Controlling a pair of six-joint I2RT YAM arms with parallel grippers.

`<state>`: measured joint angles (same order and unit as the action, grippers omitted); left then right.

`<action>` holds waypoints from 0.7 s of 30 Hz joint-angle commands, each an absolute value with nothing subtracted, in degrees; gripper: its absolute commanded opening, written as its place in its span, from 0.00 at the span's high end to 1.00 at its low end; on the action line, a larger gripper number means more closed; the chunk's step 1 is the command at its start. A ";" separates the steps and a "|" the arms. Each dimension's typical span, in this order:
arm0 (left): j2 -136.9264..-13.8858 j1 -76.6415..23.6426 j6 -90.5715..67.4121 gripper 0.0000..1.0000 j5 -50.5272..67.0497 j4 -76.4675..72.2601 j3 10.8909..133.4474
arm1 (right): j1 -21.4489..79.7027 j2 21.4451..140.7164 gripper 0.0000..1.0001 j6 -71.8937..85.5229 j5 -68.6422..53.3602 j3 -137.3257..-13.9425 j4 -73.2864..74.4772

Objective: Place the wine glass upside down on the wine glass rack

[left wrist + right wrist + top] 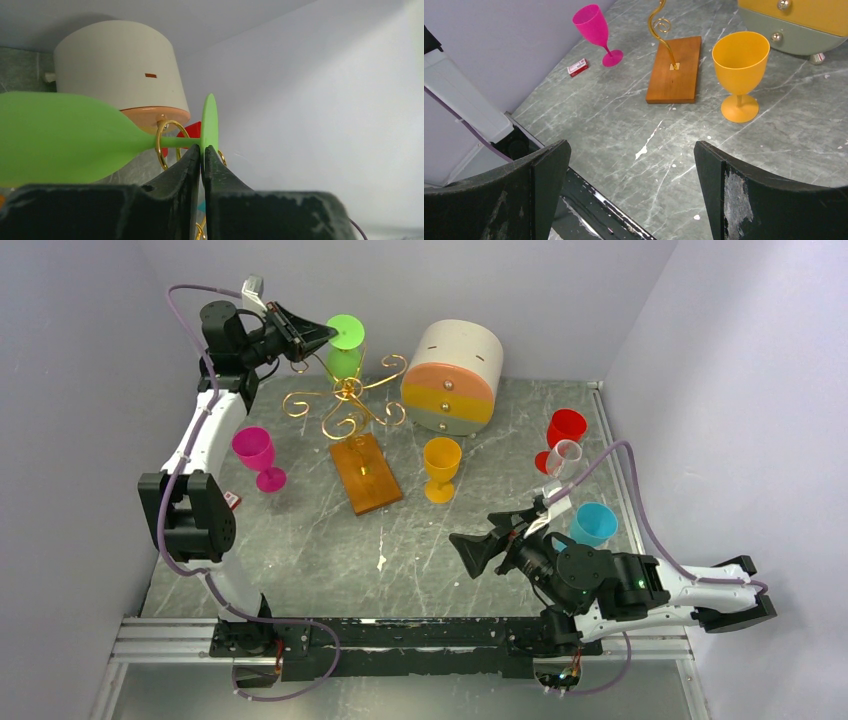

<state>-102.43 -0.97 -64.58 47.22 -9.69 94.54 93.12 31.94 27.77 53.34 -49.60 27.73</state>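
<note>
Green wine glass (343, 360), upper left of the top view, hangs inverted at the wine glass rack (348, 392): foot disc uppermost, bowl below among the gold scroll arms. In the left wrist view the wine glass (65, 137) has its long axis across the frame, bowl at left and foot at right. The stem crosses a gold loop of the wine glass rack (159, 142). Left pincer (328, 335) (202, 155) sits at the foot end, fingers pressed almost together, pinching the rim of the foot disc. Right pincer (465, 552) (631, 147), lower right of the top view, stands spread wide above the worktop (300, 550), holding nothing, well apart from the rack.
</note>
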 commanded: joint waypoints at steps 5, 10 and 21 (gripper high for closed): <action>-102.65 -0.15 -62.04 0.85 48.80 -9.19 93.87 | 93.29 32.42 0.00 27.61 54.05 -50.51 26.90; -101.54 0.39 -60.81 0.83 47.79 -7.65 92.56 | 93.33 32.89 0.00 27.76 53.79 -50.54 27.04; -100.35 0.82 -55.47 0.66 44.46 0.08 95.20 | 93.30 32.50 0.00 28.31 53.61 -50.52 27.15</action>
